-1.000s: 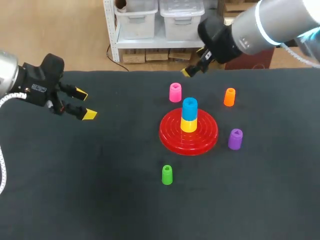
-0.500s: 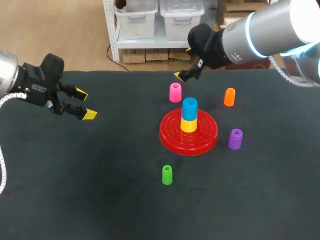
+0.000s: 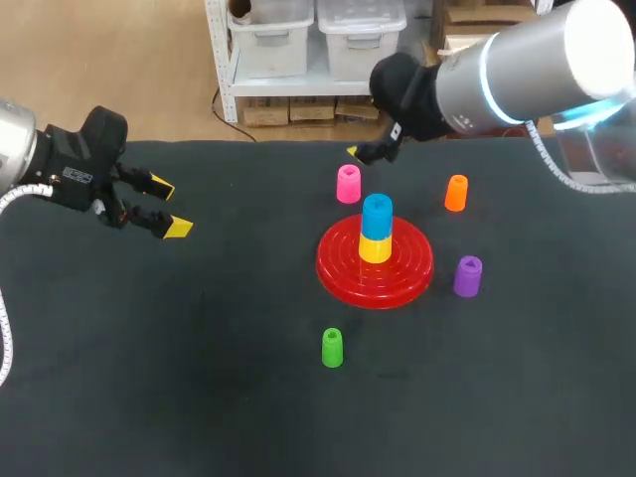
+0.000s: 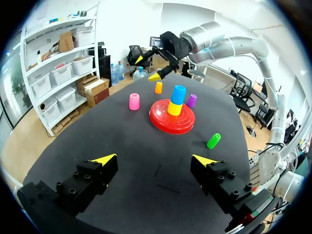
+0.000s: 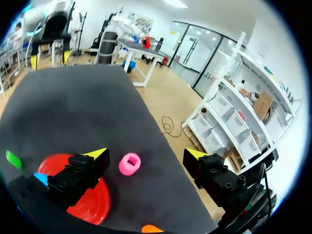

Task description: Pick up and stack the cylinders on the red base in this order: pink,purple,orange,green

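Over the black table (image 3: 199, 397) my right arm (image 3: 517, 60) slants in from the far right corner. My right pincer (image 5: 146, 155) hangs with fingers apart, gripping nothing, above the pink cylinder (image 3: 348, 184) just behind the red base (image 3: 338, 266). My left pincer (image 3: 169, 207) hovers at the left, also apart. The purple cylinder (image 3: 468, 276), orange cylinder (image 3: 456, 193) and green cylinder (image 3: 332, 347) stand around the base.

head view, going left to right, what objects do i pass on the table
green cylinder → pink cylinder → red base, with a yellow cylinder and a blue cylinder stacked at its middle → orange cylinder → purple cylinder
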### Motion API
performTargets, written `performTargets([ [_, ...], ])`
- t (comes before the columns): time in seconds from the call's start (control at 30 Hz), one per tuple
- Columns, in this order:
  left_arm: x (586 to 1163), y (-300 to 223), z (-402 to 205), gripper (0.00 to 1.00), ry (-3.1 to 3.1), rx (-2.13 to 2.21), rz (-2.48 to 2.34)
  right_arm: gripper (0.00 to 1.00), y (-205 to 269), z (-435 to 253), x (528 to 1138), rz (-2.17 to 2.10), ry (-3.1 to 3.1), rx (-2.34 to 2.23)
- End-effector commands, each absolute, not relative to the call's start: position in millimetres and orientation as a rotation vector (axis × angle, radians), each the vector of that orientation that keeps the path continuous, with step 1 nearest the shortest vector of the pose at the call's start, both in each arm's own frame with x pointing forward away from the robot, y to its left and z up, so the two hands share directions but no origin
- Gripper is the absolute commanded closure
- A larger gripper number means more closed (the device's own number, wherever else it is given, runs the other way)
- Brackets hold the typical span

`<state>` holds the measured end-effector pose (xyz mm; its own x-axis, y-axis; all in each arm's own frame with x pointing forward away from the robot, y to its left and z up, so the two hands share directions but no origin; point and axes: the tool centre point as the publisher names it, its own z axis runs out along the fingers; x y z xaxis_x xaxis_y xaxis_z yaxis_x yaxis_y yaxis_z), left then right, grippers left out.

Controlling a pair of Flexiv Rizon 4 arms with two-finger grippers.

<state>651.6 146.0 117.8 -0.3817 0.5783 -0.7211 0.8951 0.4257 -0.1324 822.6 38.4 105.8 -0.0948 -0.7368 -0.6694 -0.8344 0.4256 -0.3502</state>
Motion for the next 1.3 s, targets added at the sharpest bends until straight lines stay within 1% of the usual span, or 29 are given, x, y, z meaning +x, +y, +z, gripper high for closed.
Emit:
performTargets([
  [0.03,651.6,146.4,117.4,0.0,2.089,1.238,-0.697,0.0,45.0,103.1,829.0,0.077,2.725,-2.247],
  [0.17,651.6,146.4,117.4,0.0,2.089,1.238,-0.697,0.0,51.4,97.9,832.8,0.07,2.709,-2.408],
  [0.3,651.6,146.4,117.4,0.0,2.089,1.238,-0.697,0.0,53.3,98.8,837.7,0.154,2.705,-2.49],
  [0.47,651.6,146.4,117.4,0.0,2.089,1.238,-0.697,0.0,54.9,104.6,842.8,0.127,2.682,-2.463],
  [0.6,651.6,146.4,117.4,0.0,2.089,1.238,-0.697,0.0,53.7,109.6,842.8,0.103,2.657,-2.332],
  [1.3,651.6,146.4,117.4,0.0,2.089,1.238,-0.697,0.0,53.7,109.6,842.8,0.103,2.657,-2.332],
])
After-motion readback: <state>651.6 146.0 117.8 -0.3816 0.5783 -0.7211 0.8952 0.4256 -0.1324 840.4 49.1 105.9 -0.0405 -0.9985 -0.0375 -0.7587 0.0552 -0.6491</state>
